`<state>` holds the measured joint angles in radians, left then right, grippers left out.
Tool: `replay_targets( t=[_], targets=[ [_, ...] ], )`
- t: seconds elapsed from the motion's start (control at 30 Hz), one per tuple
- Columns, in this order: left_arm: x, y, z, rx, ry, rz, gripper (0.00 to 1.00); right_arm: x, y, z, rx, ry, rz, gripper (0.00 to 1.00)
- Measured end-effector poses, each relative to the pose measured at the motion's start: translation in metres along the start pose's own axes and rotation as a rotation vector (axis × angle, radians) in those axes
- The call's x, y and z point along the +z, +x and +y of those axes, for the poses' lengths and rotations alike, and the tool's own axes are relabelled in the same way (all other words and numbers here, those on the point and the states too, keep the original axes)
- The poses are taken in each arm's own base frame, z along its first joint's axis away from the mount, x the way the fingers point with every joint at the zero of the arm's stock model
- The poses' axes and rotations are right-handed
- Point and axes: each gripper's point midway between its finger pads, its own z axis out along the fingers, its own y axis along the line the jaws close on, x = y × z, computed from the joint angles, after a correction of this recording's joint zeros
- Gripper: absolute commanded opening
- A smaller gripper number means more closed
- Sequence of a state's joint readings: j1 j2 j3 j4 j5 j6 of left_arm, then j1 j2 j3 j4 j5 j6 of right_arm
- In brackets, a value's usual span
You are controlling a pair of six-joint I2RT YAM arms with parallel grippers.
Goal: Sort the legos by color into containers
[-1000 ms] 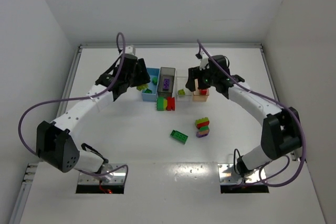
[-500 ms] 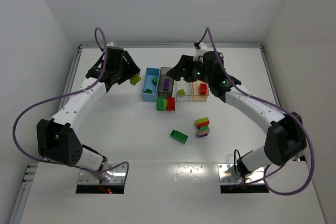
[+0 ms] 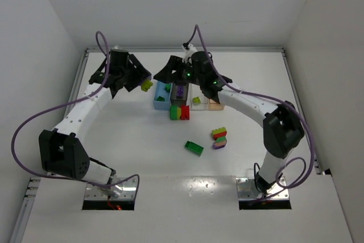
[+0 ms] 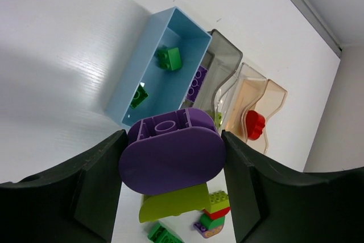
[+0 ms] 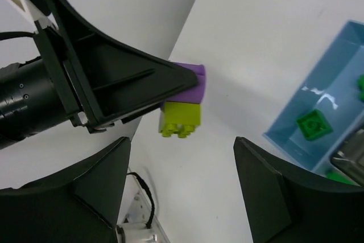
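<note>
My left gripper [image 3: 141,82] [image 4: 173,136] is shut on a purple lego [image 4: 172,152] with a yellow-green lego [image 4: 176,203] [image 3: 147,85] stuck under it, held in the air left of the blue container [image 3: 160,97]. My right gripper [image 3: 162,76] [image 5: 182,147] is open and empty, close to the right of that piece and facing it; its wrist view shows the purple lego [image 5: 192,79] and yellow-green lego [image 5: 181,119]. The blue container [image 4: 149,68] holds green legos [image 4: 169,58]. The dark grey container [image 3: 180,91] holds a purple lego [image 4: 198,82]. The tan container [image 4: 272,109] holds a red lego [image 4: 255,124].
A clear container [image 3: 197,100] stands between the grey and tan ones. Loose on the table are a green, yellow-green and red stack [image 3: 180,112], a green brick [image 3: 194,148] and a small mixed stack [image 3: 219,138]. The walls stand close behind both arms.
My left gripper has drawn back and left from the blue container with the purple and yellow-green piece. My right arm has swung left from the tan container to above the blue one.
</note>
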<state>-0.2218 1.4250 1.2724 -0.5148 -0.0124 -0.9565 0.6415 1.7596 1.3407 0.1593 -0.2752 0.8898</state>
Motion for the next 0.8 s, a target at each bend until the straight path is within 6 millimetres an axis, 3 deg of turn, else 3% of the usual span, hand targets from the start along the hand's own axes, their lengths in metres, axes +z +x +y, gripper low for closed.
replay_targets(
  t=[0.17, 0.4, 0.7, 0.8],
  targets=[
    [-0.001, 0.002, -0.003, -0.013, 0.026, 0.024, 0.0, 0.016, 0.021, 0.017, -0.013, -0.048, 0.045, 0.73],
    [-0.002, 0.002, -0.006, -0.03, 0.049, 0.045, 0.0, 0.025, 0.043, 0.021, -0.015, -0.058, 0.089, 0.73],
    [-0.003, 0.003, -0.013, -0.036, 0.086, 0.059, 0.0, 0.034, 0.035, 0.029, -0.023, -0.069, 0.072, 0.72],
    [-0.002, 0.002, -0.013, -0.037, 0.092, 0.053, 0.0, 0.038, 0.034, 0.028, -0.024, -0.062, 0.068, 0.66]
  ],
)
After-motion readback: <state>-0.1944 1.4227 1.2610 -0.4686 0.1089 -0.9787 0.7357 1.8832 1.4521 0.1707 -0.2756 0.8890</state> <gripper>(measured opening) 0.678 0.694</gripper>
